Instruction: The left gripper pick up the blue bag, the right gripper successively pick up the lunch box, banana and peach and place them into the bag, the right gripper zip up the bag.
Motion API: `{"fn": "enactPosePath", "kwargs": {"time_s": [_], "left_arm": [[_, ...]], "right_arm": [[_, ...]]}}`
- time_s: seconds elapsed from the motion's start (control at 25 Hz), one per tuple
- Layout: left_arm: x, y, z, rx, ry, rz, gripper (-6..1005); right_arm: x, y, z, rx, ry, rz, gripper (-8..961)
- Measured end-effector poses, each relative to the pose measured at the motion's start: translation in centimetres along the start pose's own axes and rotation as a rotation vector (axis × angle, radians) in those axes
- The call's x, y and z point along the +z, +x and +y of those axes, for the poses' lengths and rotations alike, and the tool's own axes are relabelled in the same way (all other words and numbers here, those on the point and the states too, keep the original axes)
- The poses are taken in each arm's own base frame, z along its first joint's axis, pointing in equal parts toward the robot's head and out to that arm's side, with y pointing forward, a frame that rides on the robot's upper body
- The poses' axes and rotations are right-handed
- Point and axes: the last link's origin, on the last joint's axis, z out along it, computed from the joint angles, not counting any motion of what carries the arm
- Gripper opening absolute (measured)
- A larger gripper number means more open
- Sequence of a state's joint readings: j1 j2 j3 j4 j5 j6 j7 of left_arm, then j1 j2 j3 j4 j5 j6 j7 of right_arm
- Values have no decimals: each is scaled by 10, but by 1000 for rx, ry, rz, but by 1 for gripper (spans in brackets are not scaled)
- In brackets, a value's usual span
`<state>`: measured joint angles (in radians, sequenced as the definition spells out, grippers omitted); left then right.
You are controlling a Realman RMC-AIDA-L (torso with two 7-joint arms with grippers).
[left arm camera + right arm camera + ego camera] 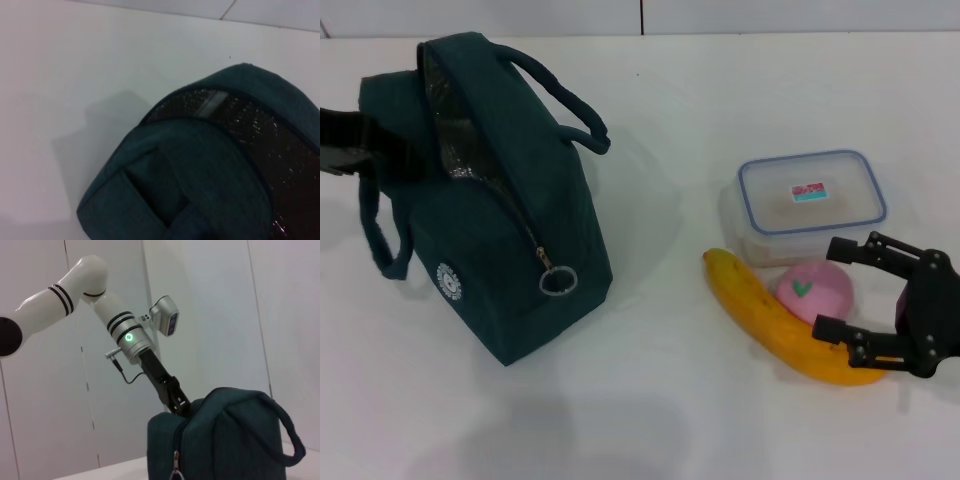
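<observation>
The blue bag (510, 230) stands on the white surface (670, 420) at about 9 o'clock in the head view. Its top is partly unzipped, and the shiny silver lining (445, 110) shows inside. A silver ring zipper pull (558, 280) hangs near the front, just beside a small white round logo (451, 281). One padded handle (565, 100) loops over the top toward 12 o'clock, and the other handle (380, 235) hangs down on the far left side.

The left end effector (345, 145) is at the bag's left side, at 9 o'clock, touching the fabric by the handle. In the right wrist view the black end effector (175, 400) comes down onto the top edge of the bag (220, 440). I cannot tell if its fingers are wide or closed, because the bag hides them.

The lunch box (810, 200) sits at about 3 o'clock, lid on, with a red and teal sticker (808, 192). The peach (813, 290) rests just in front of it, touching the banana (775, 320). The banana lies on a slant from the middle toward 4 o'clock.

The right end effector (840, 290) is at 4 o'clock, well above the fruit. Its fingers are spread wide, with nothing held. One finger is above the peach near the lunch box, and the other is over the banana.
</observation>
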<state>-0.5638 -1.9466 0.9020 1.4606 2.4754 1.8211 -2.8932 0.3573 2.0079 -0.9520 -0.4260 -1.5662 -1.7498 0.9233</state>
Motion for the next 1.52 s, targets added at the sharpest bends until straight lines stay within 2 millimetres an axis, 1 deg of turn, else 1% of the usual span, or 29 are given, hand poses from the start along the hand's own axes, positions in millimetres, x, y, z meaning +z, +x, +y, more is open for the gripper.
{"fn": "enactPosePath", "kwargs": {"time_s": [0.2, 0.28, 0.36, 0.4, 0.44, 0.6, 0.72, 0.76, 0.8, 0.88, 0.92, 1.04, 1.16, 1.28, 1.52], "left_arm": [[2, -1, 5, 6, -17, -7, 391], [2, 0, 7, 7, -21, -7, 330], [4, 0, 9, 9, -29, -8, 290], [5, 0, 10, 10, -33, -10, 271], [5, -1, 10, 11, -35, -11, 251], [6, -2, 11, 12, -40, -13, 171], [6, -1, 13, 16, -57, -11, 112], [6, -1, 14, 19, -67, -11, 72], [6, -1, 15, 22, -73, -12, 31], [6, -1, 18, 30, -84, -15, 31], [6, -1, 19, 34, -88, -15, 31], [5, -1, 21, 38, -95, -13, 31], [5, 0, 21, 40, -96, -12, 31], [6, 0, 25, 50, -111, -11, 31], [6, 2, 30, 67, -134, -7, 31]], "right_arm": [[-7, -1, -3, 21, 54, -32, 859], [-13, -1, -8, 62, 122, -56, 859], [-21, 1, -16, 119, 211, -86, 859], [-21, 1, -16, 119, 211, -86, 859], [-30, 3, -24, 189, 315, -125, 859], [-40, 5, -38, 324, 431, -160, 858], [-43, 10, -54, 480, 515, -158, 858], [-41, 13, -63, 543, 548, -151, 858], [-40, 13, -65, 556, 556, -148, 858], [-36, 14, -72, 600, 576, -140, 857], [-36, 14, -72, 600, 576, -140, 857], [-30, 14, -85, 683, 607, -132, 857], [-25, 14, -90, 714, 606, -130, 857], [-18, 17, -89, 744, 597, -132, 856], [-9, 29, -82, 798, 606, -116, 856]]}}
